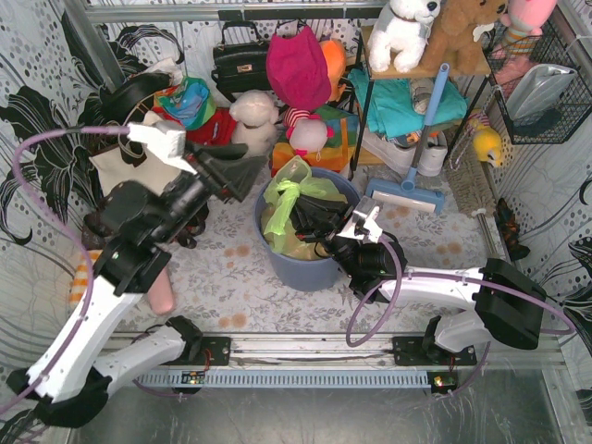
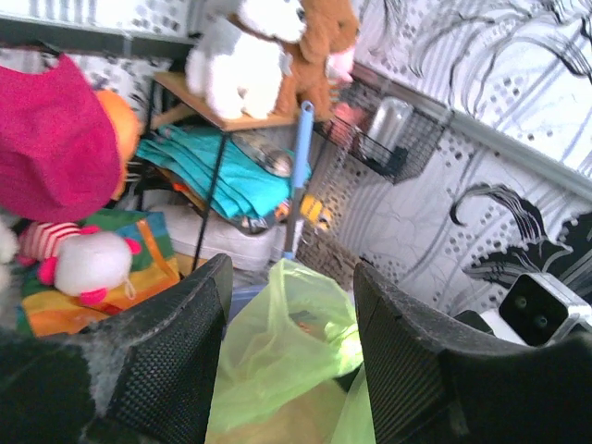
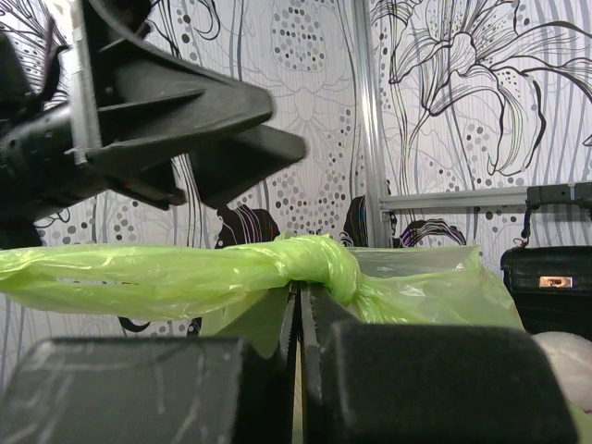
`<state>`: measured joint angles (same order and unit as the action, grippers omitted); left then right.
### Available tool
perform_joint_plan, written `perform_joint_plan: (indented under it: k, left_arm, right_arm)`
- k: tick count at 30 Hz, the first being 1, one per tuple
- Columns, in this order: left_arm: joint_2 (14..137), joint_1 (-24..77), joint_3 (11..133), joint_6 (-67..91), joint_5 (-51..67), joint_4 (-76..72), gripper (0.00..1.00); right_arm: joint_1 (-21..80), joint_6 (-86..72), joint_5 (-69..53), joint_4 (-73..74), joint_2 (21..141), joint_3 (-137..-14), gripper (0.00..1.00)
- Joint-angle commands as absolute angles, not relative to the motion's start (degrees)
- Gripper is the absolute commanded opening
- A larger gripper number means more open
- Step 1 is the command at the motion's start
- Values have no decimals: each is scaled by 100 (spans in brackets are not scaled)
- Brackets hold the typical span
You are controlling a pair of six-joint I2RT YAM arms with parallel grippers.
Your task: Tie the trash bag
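Jaws of the right gripper [image 3: 298, 314] are pressing flat together, pinching a thin fold of the trash bag [image 3: 166, 277] just under a knot in its light-green film. The twisted strip is stretching sideways across the wrist view. Seen from overhead, this gripper [image 1: 344, 231] is reaching over the middle of the bin [image 1: 310, 273], from the side nearest its own arm. The left gripper [image 1: 257, 176] is hovering above the bin's opposite rim, its jaws standing wide apart and gripping nothing. Through the gap between them, its own camera is showing the bag's green film [image 2: 277, 342] with tan paper [image 2: 268, 416] underneath. The trash bag is sitting inside the bin, with its bunched top [image 1: 287, 199] poking up above the rim. The bin is standing on the flower-patterned worktop [image 1: 231, 277]. Behind the bin, a blue-handled broom [image 1: 427, 129] is leaning upright, while soft toys [image 1: 254, 116] and a pink bag [image 1: 298, 65] are crowding together against the back wall.
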<state>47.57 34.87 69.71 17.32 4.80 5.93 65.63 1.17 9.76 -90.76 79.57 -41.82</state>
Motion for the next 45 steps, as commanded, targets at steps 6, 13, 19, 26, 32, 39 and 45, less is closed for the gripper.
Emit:
perform_joint_plan:
  k: [6,13,19,26,32,39,45]
  left_arm:
    - [5716,3492,7474,1760,1518,820,63]
    - [5514,3487,7195,1864,1662,743,63]
    - [5433,3489,7023,2073,2043,716,64]
    - [5387,3489,6742,2274,2093,736,63]
    - [5297,3485,6536,2474,2496,557,52]
    - [5015,3484,6345,2625,2935,482,41]
    - [5015,3489,6264,2764,3333,387,23]
  right_arm:
    - [6590,232,929,-9739,7871,-4140,0]
    - [6589,242,940,-9743,7857,-4147,0]
    - [6592,259,941,-9738,7840,-4166,0]
    - [6587,236,875,-9747,7840,-4192,0]
    - [6590,250,930,-9747,7849,-4181,0]
    - [6586,348,1115,-9747,7892,-4177,0]
    - [6591,544,1287,-9738,7989,-4258,0]
